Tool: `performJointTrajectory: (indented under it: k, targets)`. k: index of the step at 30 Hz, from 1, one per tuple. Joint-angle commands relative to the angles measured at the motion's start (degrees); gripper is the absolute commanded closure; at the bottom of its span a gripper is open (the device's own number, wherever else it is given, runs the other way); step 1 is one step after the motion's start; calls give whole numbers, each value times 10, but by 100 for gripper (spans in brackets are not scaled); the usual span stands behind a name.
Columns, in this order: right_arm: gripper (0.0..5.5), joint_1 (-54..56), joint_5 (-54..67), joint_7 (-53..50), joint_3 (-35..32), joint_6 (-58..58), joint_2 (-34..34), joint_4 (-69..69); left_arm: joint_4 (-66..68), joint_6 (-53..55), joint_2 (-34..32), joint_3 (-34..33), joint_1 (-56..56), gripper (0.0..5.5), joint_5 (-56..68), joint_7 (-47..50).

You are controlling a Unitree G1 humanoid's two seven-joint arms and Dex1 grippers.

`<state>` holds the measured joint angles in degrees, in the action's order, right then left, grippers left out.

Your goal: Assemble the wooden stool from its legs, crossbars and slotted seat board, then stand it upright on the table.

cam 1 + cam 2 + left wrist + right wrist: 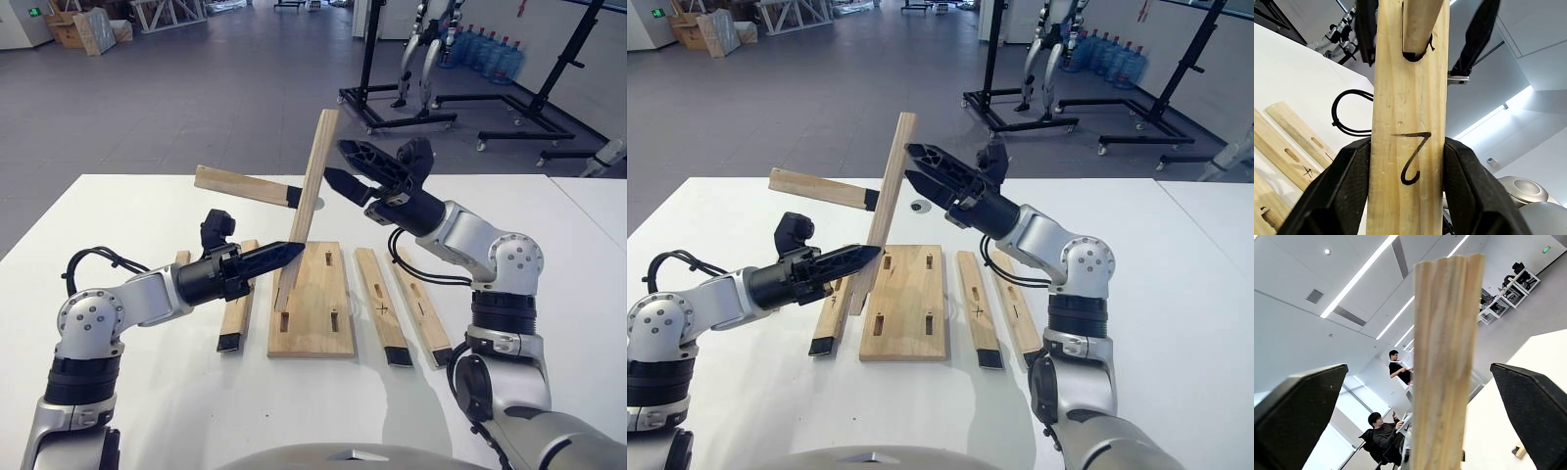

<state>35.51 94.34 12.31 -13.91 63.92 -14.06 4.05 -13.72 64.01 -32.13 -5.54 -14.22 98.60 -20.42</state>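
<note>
Head camera: the seat board (315,311) lay flat in the middle of the table (147,401), with bare white top towards the near edge and on both sides. A left piece (235,311) lay just beside the board. An inner piece (380,305) and an outer piece (423,311) lay on its right, and a crossbar was up in the air, stuck in the held leg's slot. The left gripper (292,254) was clamped on the lower part of a leg (315,176) held tilted in the air. The right gripper (338,164) gaped wide around the leg's upper part.

Left wrist: both black fingers (1347,186) pressed the leg's sides.

Right wrist: the leg rose between spread fingers (1298,416), with clear air on each side.
</note>
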Motion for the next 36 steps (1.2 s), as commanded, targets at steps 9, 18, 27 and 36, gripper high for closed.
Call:
performJointTrajectory:
  k: [9,18,27,36]
  targets:
    - [10,19,23,-11,22,0,7,-18,-11,0,-6,8,-2,346,11,5]
    - [10,58,6,-3,32,-7,17,33,-22,0,-6,16,5,346,18,7]
    - [186,27,13,-3,42,11,25,22,-21,-2,-7,20,2,346,20,7]
    - [342,15,19,-3,37,12,18,12,-18,-2,-10,23,1,346,18,2]
